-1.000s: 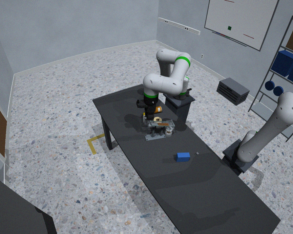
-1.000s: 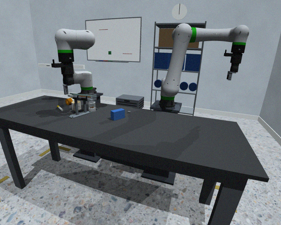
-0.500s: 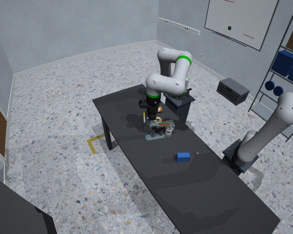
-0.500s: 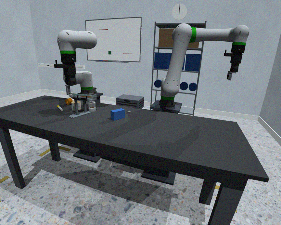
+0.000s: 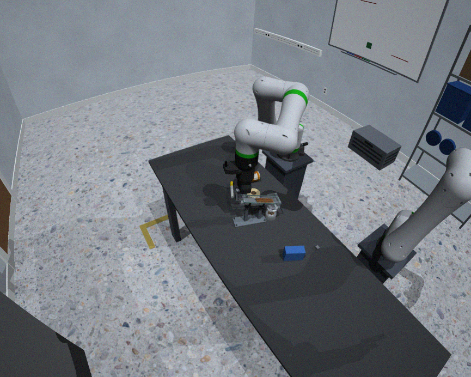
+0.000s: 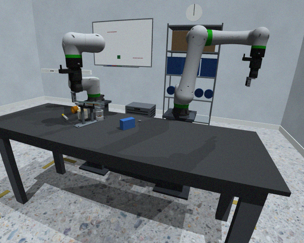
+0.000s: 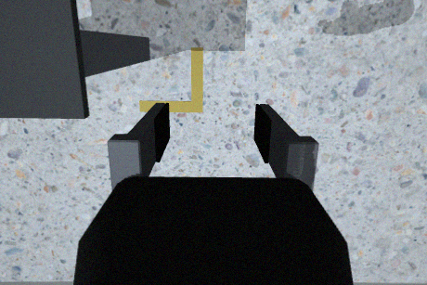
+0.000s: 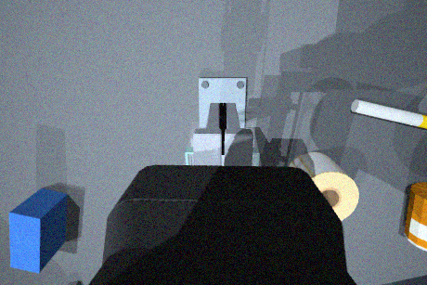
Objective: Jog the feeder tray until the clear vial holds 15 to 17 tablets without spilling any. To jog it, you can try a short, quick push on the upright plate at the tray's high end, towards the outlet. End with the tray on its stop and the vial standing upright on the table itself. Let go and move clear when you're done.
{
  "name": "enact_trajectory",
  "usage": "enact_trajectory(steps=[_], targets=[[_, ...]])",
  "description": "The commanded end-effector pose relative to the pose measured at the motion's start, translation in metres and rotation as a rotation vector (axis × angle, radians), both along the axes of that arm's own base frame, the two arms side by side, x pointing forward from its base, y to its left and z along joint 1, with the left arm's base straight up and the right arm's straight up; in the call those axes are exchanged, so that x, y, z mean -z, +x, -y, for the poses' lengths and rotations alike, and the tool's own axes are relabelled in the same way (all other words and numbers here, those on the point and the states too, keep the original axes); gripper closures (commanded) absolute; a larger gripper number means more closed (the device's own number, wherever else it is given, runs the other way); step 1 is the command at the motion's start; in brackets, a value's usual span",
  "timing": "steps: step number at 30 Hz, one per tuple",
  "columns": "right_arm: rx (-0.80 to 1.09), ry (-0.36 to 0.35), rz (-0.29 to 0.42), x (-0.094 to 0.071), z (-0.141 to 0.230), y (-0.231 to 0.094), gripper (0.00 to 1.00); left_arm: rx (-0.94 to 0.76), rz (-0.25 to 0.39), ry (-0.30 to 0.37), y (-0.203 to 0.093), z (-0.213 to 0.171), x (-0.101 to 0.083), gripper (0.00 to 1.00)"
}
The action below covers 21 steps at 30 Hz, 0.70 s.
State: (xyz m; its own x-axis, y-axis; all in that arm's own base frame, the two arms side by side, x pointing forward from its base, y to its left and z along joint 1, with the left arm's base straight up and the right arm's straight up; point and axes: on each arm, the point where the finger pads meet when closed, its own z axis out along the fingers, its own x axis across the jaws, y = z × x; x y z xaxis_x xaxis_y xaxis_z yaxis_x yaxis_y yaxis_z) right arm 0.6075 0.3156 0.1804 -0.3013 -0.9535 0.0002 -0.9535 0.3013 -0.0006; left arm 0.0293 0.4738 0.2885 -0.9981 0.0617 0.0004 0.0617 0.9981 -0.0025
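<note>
The clear feeder tray [image 5: 248,200] [image 6: 88,104] rests on a grey stand [image 5: 249,221] [image 6: 86,124] [image 8: 205,103], with orange-brown tablets [image 5: 263,200] in a layer towards its outlet end. The clear vial [image 5: 271,214] [image 6: 99,115] stands upright under the outlet, with some tablets inside; their number cannot be told. My right gripper [image 5: 238,196] [image 6: 73,98] [image 8: 222,119] is shut and empty, pointing down at the tray's high end. Whether it touches the upright plate cannot be told. My left gripper [image 6: 248,82] [image 7: 212,121] is open and empty, high beyond the table's far end.
A cream roll [image 5: 255,192] [image 6: 82,114] [image 8: 345,196] stands close behind the tray. An orange bottle [image 5: 256,176] [image 6: 74,109] [image 8: 417,214] and a white-yellow stick [image 5: 232,190] [image 6: 64,116] [image 8: 385,112] lie nearby. A blue block [image 5: 293,254] [image 6: 127,123] [image 8: 24,242] stands beyond the vial.
</note>
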Motion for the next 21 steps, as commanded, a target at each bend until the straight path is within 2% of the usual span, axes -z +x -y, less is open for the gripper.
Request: enact_trajectory(steps=[1,5,21], targets=[[-0.001,0.001,0.002,-0.003,0.002,0.006,1.00,0.000,0.001,0.002,0.000,0.000,-0.001,0.00],[-0.001,0.001,0.002,-0.009,0.009,0.028,1.00,0.000,0.001,0.002,0.000,0.000,-0.001,0.00],[-0.001,0.001,0.002,-0.010,0.009,0.029,1.00,0.000,0.001,0.002,0.000,0.000,-0.001,0.00]])
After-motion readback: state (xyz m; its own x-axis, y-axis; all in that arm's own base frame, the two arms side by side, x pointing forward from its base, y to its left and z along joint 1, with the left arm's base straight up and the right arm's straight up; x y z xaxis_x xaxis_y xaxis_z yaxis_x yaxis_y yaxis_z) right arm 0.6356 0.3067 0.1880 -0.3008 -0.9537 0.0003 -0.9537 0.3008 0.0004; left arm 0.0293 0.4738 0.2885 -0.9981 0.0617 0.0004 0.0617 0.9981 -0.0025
